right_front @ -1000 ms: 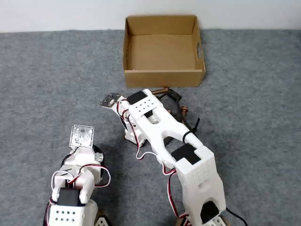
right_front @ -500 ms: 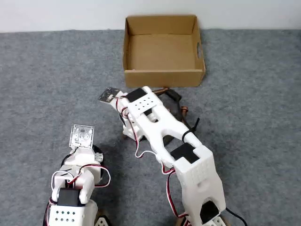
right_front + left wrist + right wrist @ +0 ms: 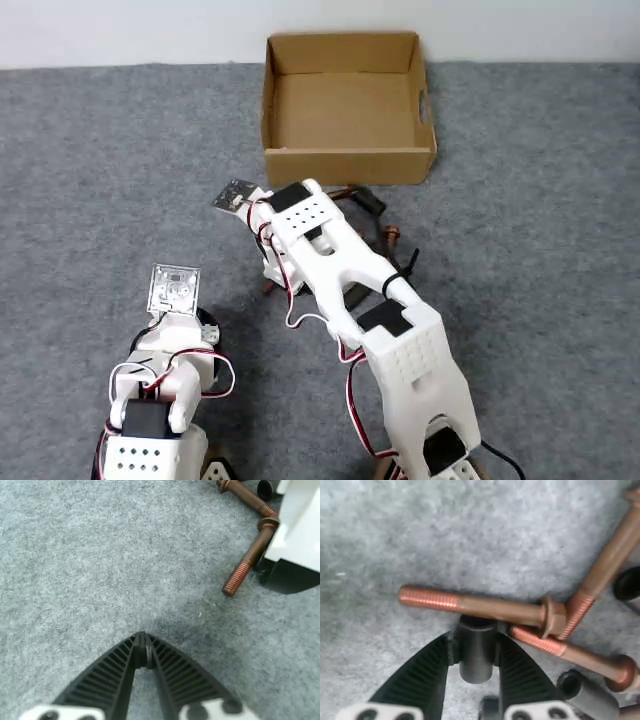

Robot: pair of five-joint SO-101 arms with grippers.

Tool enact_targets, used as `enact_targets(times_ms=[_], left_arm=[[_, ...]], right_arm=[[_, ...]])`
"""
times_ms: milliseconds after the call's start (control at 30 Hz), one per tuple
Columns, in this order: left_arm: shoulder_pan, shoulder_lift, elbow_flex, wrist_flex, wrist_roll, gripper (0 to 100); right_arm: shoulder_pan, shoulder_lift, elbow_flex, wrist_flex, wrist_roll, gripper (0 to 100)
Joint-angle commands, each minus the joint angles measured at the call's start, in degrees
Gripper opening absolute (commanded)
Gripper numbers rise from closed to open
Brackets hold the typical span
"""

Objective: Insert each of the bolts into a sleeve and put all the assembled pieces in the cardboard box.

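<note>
Right claw [image 3: 476, 641] is pinching a short black cylindrical sleeve [image 3: 477, 662] across its barrel, open bore pointing away from the claw. One long copper-coloured threaded bolt [image 3: 480, 607] lies crosswise just past the claw tips, at the sleeve mouth; touching or not, cannot tell. More bolts [image 3: 607, 565] and more black sleeves [image 3: 585, 692] are bunched to one side of the claw, with another sleeve just below it.

Sleeve likely stiff, smooth and light. It could twist between the pads, so a mid-barrel hold suits. Bolts look rigid, heavier and prone to roll; best taken on the plain shank near the flanged head, thread left free.

Left claw [image 3: 142, 652] is pressed together, holding nothing, over bare felt, with bolts well ahead of it. Open brown cardboard box [image 3: 345, 165] sits beyond the right claw.

Tabletop [image 3: 540, 180] is grey felt, grippy and slightly soft. Pale wall [image 3: 130, 30] behind.
</note>
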Motion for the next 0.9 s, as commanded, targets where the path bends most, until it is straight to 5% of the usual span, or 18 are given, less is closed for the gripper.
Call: enact_targets(times_ms=[0, 200, 400, 867], left_arm=[[0.2, -0.4, -1.2, 0.2, 0.1, 1], [0.2, -0.4, -1.2, 0.2, 0.1, 1], [0.2, -0.4, -1.2, 0.2, 0.1, 1], [0.2, -0.4, -1.2, 0.2, 0.1, 1]], right_arm=[[-0.5, -5.1, -5.8, 6.8, -0.6, 1.0], [2.4, -15.9, -11.3, 20.1, -1.4, 1.0], [7.6, -32.0, -8.2, 21.0, -19.4, 1.0], [25.2, -69.7, 22.0, 20.8, -31.6, 0.9]])
